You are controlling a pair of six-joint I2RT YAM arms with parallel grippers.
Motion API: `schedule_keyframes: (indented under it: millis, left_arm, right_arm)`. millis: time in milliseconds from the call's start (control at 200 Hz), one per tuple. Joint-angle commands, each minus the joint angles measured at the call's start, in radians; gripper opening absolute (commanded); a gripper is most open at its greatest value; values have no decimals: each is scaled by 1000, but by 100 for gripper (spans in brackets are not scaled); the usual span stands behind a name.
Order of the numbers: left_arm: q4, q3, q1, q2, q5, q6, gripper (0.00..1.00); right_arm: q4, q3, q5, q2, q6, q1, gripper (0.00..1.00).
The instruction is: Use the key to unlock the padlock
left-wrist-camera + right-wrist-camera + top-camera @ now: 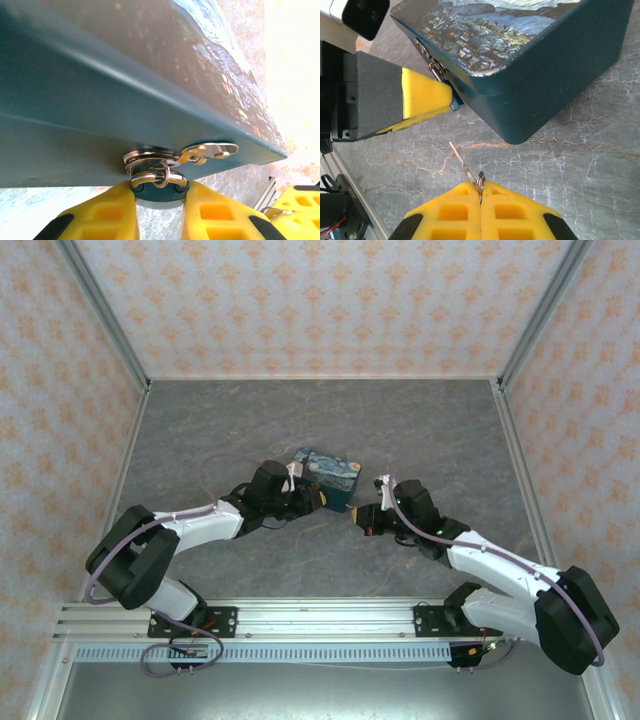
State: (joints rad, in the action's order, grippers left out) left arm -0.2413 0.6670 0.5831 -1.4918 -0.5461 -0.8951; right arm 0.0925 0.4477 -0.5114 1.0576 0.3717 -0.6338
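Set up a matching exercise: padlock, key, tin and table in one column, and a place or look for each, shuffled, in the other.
1. padlock
2. key
3. tin
4. table

A. pinched in the right gripper
B. grey, marbled
C. between the fingers of the left gripper
D. night sky painted on its lid

Pairs: 1-C, 2-A, 3-D, 4-B
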Motion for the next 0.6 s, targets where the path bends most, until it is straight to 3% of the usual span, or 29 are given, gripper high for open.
schedule_keyframes:
  millis: [0, 345, 596]
  left_arm:
    - [-8, 40, 4, 52, -24, -69, 19]
    - [99, 59, 4, 105, 16, -134, 20]
    - [97, 61, 5, 117, 25, -176, 20]
  right_arm:
    - [108, -12, 28, 11, -39, -32, 0]
    - [211, 33, 176, 168, -85, -157, 0]
    - [273, 40, 230, 221, -83, -181, 0]
